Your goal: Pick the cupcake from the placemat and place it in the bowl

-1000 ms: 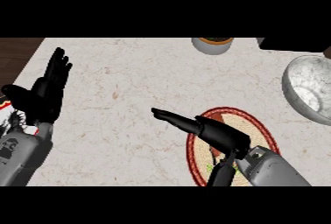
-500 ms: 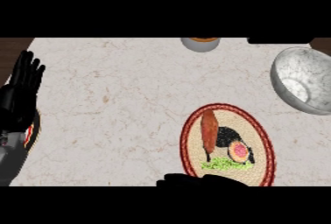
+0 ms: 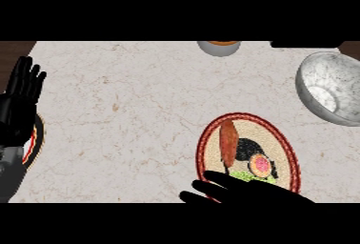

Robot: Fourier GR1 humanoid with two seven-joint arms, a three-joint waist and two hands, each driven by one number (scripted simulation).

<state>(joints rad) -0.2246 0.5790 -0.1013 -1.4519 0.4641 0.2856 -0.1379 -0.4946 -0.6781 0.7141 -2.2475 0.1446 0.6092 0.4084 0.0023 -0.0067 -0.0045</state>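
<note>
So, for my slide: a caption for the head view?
Right hand hovers over pink-topped cupcake on oval red-rimmed placemat; marbled grey bowl waits.

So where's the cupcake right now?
In the head view, the cupcake sits on the oval placemat at the lower right, just above the right hand. The bowl is farther up, by the right edge.

A single head view looked steeply down at the counter (image 3: 141, 95), hands entering from its lower edge.

A small pink-topped cupcake (image 3: 261, 165) is sitting, apparently upright, on the red-rimmed oval placemat (image 3: 281, 143). The grey marbled bowl (image 3: 325, 88) is lying well apart, upper right.
</note>
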